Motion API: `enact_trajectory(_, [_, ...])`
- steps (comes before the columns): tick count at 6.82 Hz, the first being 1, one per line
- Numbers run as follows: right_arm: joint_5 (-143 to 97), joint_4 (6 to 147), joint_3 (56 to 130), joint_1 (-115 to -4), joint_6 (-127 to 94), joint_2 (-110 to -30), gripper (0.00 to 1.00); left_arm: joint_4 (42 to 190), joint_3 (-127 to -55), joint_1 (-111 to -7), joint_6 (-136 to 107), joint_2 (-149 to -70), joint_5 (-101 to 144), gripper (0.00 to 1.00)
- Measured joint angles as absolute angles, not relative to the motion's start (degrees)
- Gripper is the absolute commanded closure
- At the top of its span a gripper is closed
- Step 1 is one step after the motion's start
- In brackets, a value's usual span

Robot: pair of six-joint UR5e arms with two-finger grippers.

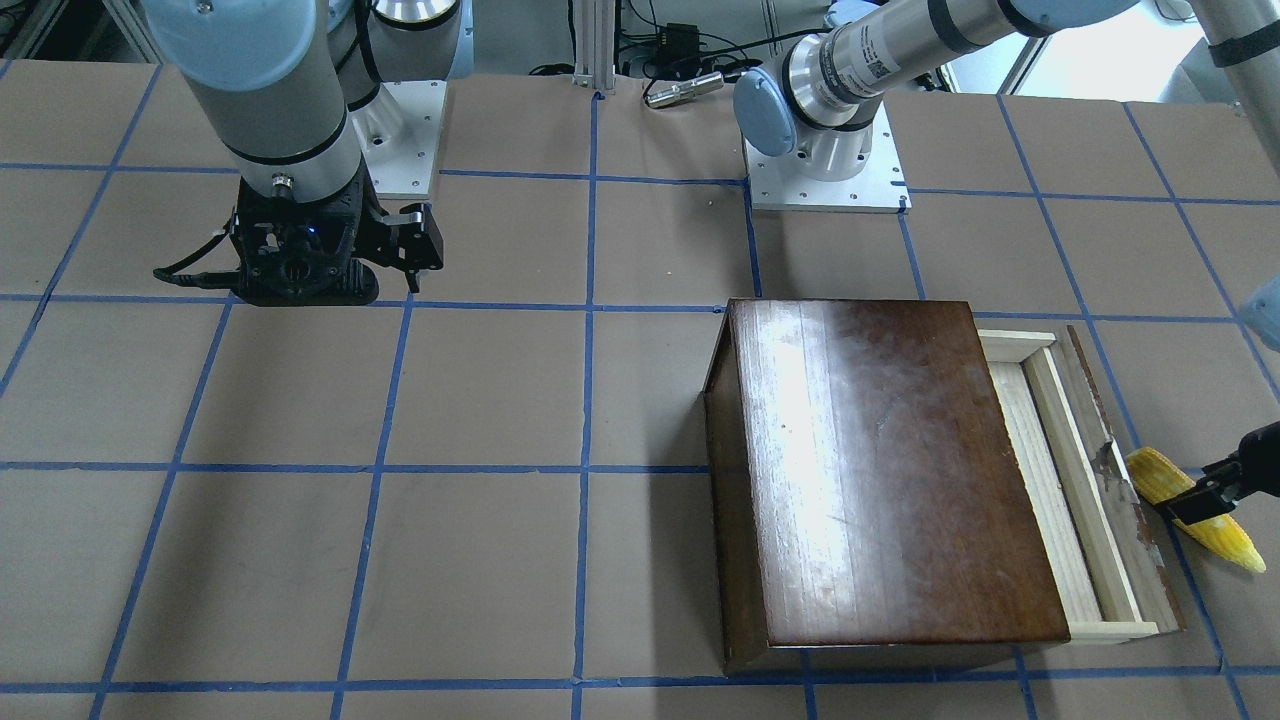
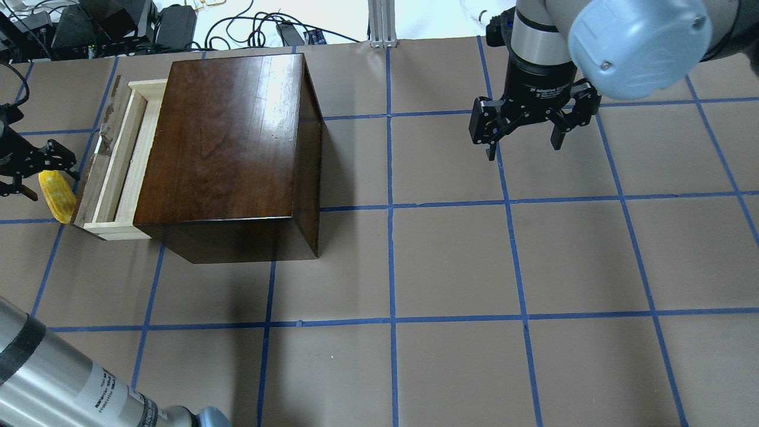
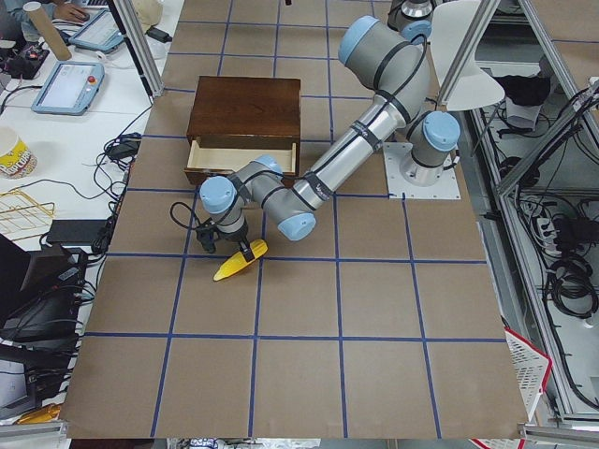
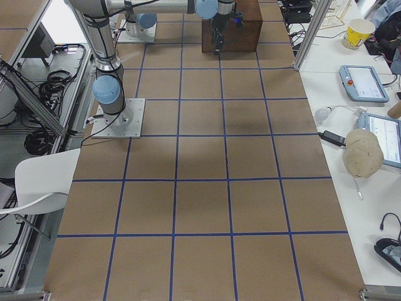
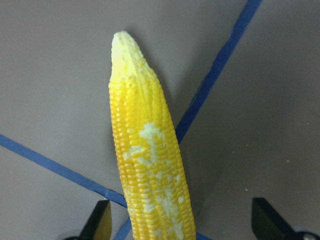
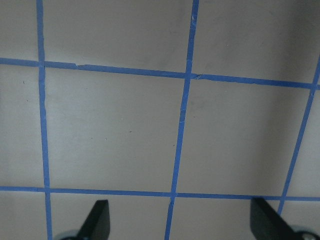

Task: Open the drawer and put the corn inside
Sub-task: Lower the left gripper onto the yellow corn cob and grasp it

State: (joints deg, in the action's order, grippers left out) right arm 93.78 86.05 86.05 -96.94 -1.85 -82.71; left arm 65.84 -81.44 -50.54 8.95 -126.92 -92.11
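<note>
1 corn (image 2: 59,201), 1 drawer (image 2: 121,157), 1 box (image 2: 231,136), 2 grippers (image 2: 47,181) (image 2: 524,150).

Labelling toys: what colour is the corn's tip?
The corn tip is pale yellow; left wrist view shows it best.

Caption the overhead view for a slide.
Left gripper straddles the corn beside the open drawer; right gripper hangs open.

A robotics lab: tape-gridded table (image 2: 450,261), aluminium frame posts (image 4: 311,34), teach pendants (image 4: 362,83), cables (image 3: 566,276).
</note>
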Motion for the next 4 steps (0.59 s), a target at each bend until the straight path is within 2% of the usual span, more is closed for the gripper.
enact_trajectory(1, [93.8,86.0,86.0,-96.9,-1.8,-82.7,0.00,65.8,-81.3,-50.5,8.5,-127.8,-93.0,0.22])
enact_trajectory(2, [93.8,86.0,86.0,-96.9,-1.8,-82.7,0.00,65.8,-81.1,-50.5,7.9,-128.5,-93.4,0.66])
enact_trajectory(3, [93.8,86.0,86.0,-96.9,-1.8,-82.7,0.00,65.7,-80.9,-50.5,7.2,-128.9,-93.4,1.00])
enact_trajectory(4, [93.8,86.0,86.0,-96.9,-1.8,-82.7,0.00,65.5,-80.7,-50.4,6.7,-129.1,-93.3,1.00])
